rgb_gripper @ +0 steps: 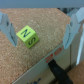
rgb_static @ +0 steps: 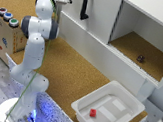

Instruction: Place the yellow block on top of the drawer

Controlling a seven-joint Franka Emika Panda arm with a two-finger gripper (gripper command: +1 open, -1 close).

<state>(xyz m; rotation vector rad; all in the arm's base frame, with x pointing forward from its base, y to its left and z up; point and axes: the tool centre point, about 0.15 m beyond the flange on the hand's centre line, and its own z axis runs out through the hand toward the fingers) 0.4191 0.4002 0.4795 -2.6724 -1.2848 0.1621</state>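
- The yellow block (rgb_gripper: 27, 36), printed with a dark letter, lies flat on the cork top of the drawer (rgb_gripper: 35, 52), squared up with the drawer's front edge.
- The tool (rgb_gripper: 40, 32) is released: its two fingers (rgb_gripper: 8, 29) stand apart on either side of the block, neither touching it.
- In the exterior view the arm (rgb_static: 37, 33) reaches toward the white cabinet with the black handle (rgb_static: 86, 5); the tool is hidden there.
- A white bin (rgb_static: 122, 118) well away from the drawer holds a small red block (rgb_static: 93, 113).
- A box with coloured buttons (rgb_static: 7, 15) sits beside the arm.
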